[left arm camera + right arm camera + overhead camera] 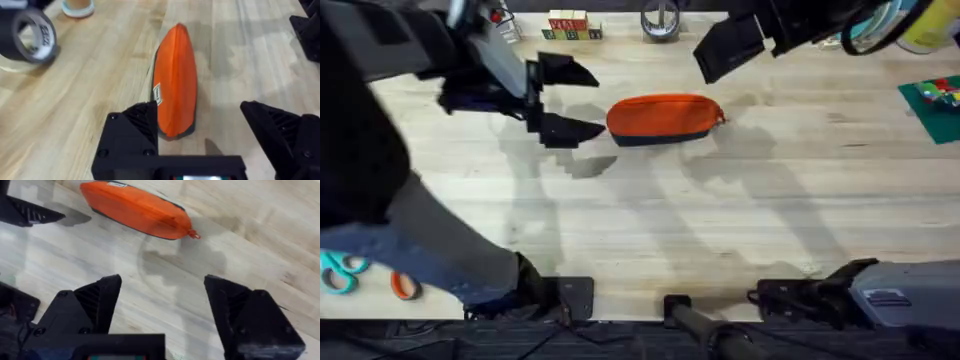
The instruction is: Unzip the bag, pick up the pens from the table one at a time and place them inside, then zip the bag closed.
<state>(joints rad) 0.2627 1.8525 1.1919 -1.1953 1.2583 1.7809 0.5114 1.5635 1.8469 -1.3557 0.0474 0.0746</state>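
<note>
The bag (pixel 664 119) is lying on its side at the upper centre of the overhead frame, on the table (pixel 720 230), with its zipper appearing fully closed and the pull (pixel 722 118) at its right-hand end. No pens are visible on the table surface, so the closing step appears to be complete or nearly so; this is a judgement from the layout alone.

The left gripper (pixel 560 100) is hovering just beside the bag's left end, jaws spread wide and holding nothing. In the left wrist view the bag (pixel 175 85) is sitting between the two fingers (pixel 137 125), apart from both.

The right gripper (pixel 730 48) is hanging above and to the right of the bag in the overhead frame, also spread wide and empty. In the right wrist view the bag (pixel 135 210) and its pull (pixel 192 234) are lying well ahead of the fingers (pixel 100 300).

Procedure for the step in hand:
- Verify that the pull is seating against the end stop.
- If a gap is remaining, pinch the left end to anchor the fabric.
- Draw the pull along the zipper line, not upward.
- Otherwise, be clearing both arms without brushing the bag.
</note>
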